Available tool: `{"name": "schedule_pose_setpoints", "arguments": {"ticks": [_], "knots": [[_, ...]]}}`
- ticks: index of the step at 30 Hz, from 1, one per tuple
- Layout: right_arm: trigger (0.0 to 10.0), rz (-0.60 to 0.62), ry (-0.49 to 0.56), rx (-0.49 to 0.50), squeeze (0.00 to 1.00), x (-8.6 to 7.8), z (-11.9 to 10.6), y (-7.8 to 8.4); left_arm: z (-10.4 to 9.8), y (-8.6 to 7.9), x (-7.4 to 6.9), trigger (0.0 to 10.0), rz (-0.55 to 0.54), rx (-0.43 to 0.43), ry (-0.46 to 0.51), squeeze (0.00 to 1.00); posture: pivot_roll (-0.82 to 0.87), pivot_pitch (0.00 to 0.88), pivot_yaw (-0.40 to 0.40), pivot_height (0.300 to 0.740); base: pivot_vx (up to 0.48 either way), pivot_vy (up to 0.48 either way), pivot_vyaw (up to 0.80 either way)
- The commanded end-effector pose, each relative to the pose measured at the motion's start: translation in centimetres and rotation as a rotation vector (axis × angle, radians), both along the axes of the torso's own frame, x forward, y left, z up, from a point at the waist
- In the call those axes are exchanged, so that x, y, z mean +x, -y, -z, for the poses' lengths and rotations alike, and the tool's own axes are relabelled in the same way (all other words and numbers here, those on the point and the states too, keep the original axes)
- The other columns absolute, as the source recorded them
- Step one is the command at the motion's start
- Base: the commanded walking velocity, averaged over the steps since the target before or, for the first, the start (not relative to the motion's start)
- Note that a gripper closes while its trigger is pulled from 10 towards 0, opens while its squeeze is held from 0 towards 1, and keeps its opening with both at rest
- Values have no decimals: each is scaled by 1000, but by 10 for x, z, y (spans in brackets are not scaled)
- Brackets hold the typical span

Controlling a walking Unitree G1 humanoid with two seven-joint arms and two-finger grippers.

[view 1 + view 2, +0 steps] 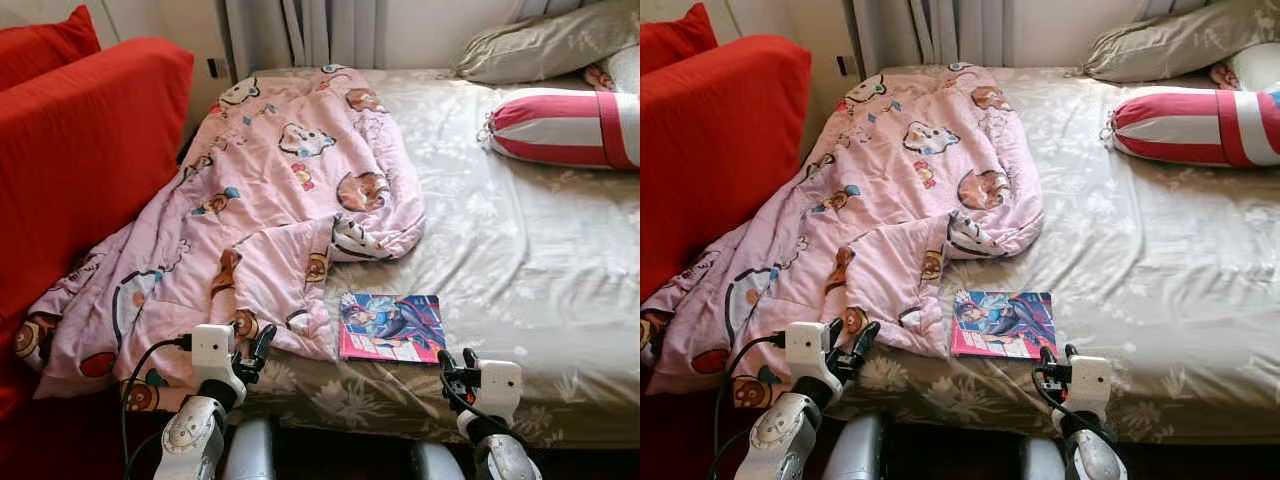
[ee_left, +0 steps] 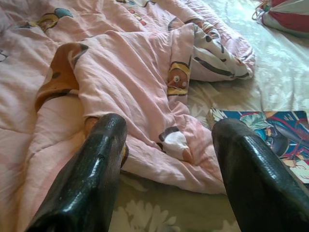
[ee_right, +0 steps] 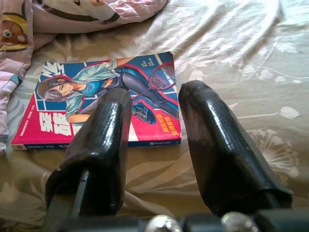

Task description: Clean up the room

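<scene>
here the book (image 1: pixel 391 327) lies flat on the bed (image 1: pixel 540 260), beside the pink quilt's (image 1: pixel 270 200) edge. the right gripper (image 1: pixel 458 367), fingers spread and empty, hovers just before it. the left gripper (image 1: pixel 252 352), also spread, faces the quilt.

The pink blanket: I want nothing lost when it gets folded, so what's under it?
Under the pink blanket only the floral bedsheet shows at its edges. The comic book lies beside it, uncovered. Anything beneath its folds is hidden.
</scene>
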State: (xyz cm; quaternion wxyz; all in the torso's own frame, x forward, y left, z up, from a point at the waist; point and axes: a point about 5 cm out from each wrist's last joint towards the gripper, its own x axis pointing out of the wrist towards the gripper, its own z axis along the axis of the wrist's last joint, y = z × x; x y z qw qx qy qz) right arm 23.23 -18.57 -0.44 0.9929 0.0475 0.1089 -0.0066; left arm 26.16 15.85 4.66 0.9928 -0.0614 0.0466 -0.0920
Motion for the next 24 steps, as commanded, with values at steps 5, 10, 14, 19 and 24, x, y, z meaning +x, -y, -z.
{"name": "schedule_pose_setpoints", "arguments": {"ticks": [5,10,14,19,24], "knots": [[10000,1,6,12,0,0,0,-2,-2,-1,1,10000,5,13,2,0,34,85,41,597,0,0,0],[10000,-1,-7,7,0,0,1,-3,-2,-1,1,10000,5,12,1,0,33,83,41,597,0,0,0],[10000,-15,-5,4,0,1,0,-6,-1,0,1,10000,8,12,1,0,33,77,43,567,0,0,0],[10000,-5,22,9,0,2,-3,-5,-2,0,3,10000,6,10,5,0,37,71,43,552,0,0,0],[10000,-12,19,6,0,2,-3,-6,-3,0,3,10000,8,12,6,0,35,66,43,552,0,0,0]]}}
